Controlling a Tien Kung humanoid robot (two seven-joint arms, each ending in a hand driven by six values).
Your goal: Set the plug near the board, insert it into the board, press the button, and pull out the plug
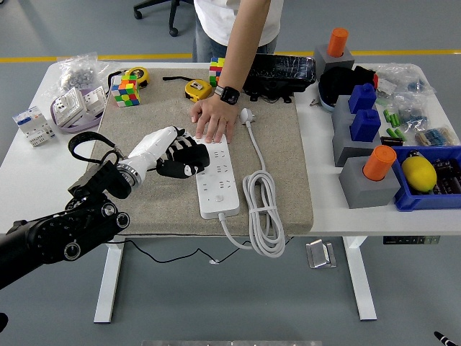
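The left robot hand [173, 153] is curled around a black plug [181, 168], holding it against the board's [217, 176] left edge. The board lies just right of the robot hand on a mat [277, 162] on the bench [36, 169], its long axis running near to far. A person's hand [210, 119] presses its far end. Beyond that, the board's own white plug [248, 114] points away.

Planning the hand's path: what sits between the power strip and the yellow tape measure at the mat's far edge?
In the head view, a person's hand presses on the far end of the power strip, between it and the yellow tape measure. Otherwise only bare mat.
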